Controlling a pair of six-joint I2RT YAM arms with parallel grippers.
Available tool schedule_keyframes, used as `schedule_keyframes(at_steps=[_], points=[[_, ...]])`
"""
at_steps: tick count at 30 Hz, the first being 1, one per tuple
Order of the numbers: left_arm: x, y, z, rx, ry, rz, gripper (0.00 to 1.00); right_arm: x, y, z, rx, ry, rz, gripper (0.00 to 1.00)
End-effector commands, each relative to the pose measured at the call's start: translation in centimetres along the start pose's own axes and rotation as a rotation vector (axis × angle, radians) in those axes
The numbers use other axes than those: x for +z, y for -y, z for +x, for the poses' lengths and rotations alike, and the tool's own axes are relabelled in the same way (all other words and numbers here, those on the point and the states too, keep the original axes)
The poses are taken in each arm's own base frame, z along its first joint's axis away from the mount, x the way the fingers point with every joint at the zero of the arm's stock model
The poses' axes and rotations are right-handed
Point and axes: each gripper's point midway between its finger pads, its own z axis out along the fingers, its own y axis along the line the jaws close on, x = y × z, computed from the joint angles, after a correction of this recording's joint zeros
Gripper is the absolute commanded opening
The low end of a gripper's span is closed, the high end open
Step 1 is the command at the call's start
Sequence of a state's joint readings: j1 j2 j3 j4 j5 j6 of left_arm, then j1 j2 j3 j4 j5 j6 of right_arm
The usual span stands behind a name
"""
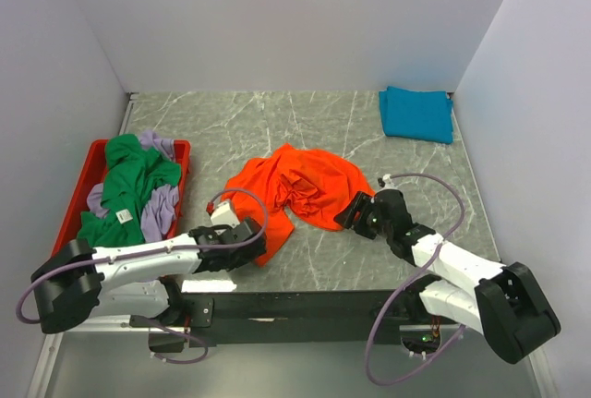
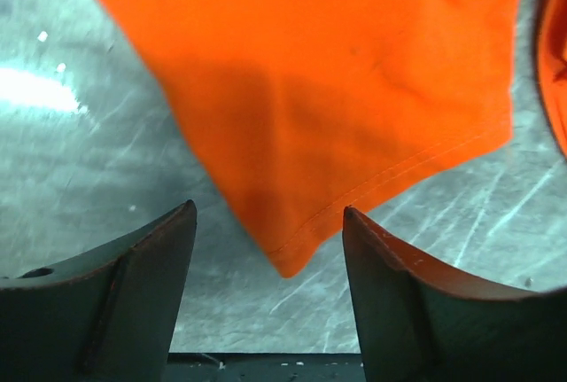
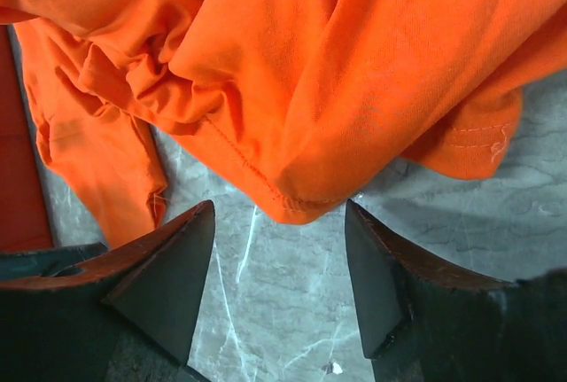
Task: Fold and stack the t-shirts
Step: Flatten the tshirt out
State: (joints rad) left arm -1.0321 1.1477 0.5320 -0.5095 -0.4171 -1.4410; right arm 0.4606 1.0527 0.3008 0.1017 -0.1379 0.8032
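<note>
A bright orange t-shirt lies crumpled in the middle of the marble table. My left gripper is open at the shirt's near left corner; in the left wrist view that hemmed corner hangs between the jaws, untouched. My right gripper is open at the shirt's near right edge; in the right wrist view a hemmed fold sits just ahead of the jaws. A folded teal-blue t-shirt lies at the far right corner. Green and pale lavender t-shirts lie heaped in the tray.
A shallow red plastic tray stands at the left of the table. White walls close in the left, back and right. The table's dark front edge runs on the near side of both grippers.
</note>
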Motion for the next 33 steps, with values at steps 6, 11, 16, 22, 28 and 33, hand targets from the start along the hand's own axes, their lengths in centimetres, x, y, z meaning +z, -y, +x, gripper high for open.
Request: schedule_keyframes(at_steps=[6, 11, 16, 22, 28, 33], points=[[0.8, -0.3, 0.0, -0.048, 0.07, -0.067, 0.73, 0.9, -0.4, -0.5, 0.009, 0.027, -0.008, 0.61], [1.5, -0.4, -0.6, -0.029, 0.116, -0.103, 0.65, 1.3, -0.2, -0.9, 0.01, 0.033, 0.012, 0.56], [1.1, 0.5, -2.6, 0.002, 0.21, -0.119, 0.47, 1.8, -0.4, -1.4, 0.004, 0.039, 0.025, 0.47], [0.4, 1.7, -5.3, 0.015, 0.27, -0.133, 0.05, 2.2, -0.3, -2.0, -0.005, 0.041, 0.059, 0.25], [-1.7, 2.1, -9.1, -0.014, 0.323, -0.101, 0.01, 1.4, -1.3, -4.4, -0.027, 0.1, 0.083, 0.02], [-5.3, 1.6, -13.8, -0.09, 0.395, -0.044, 0.01, -0.6, -1.8, -8.1, -0.046, 0.172, 0.117, 0.0]])
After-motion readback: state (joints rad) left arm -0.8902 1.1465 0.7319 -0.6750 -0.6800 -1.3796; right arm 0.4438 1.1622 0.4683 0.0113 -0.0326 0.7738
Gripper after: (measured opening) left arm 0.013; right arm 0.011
